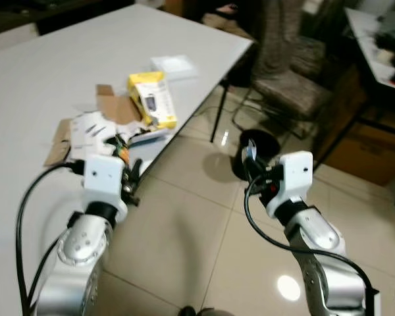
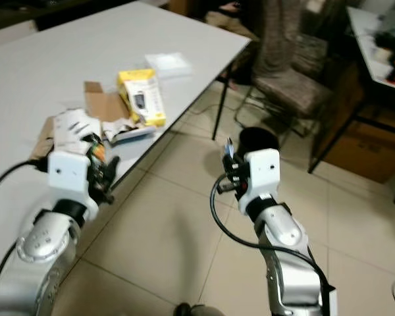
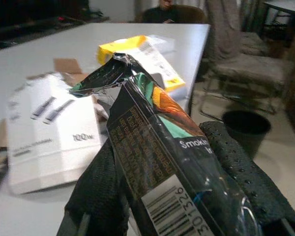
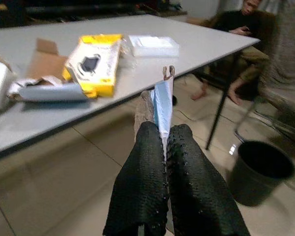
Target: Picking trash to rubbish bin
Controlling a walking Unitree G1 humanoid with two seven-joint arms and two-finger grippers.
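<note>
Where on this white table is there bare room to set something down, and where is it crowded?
The table is bare across its far side and toward its left, beyond the yellow box and flat clear packet. The near edge is crowded: cardboard, white papers, and the left hand holding a snack wrapper.

A patterned upholstered chair (image 1: 289, 79) stands past the corner of the white table (image 1: 46, 59). A seated person (image 4: 243, 29) is behind the table; a brown cardboard box (image 1: 375, 155) sits against the right.
</note>
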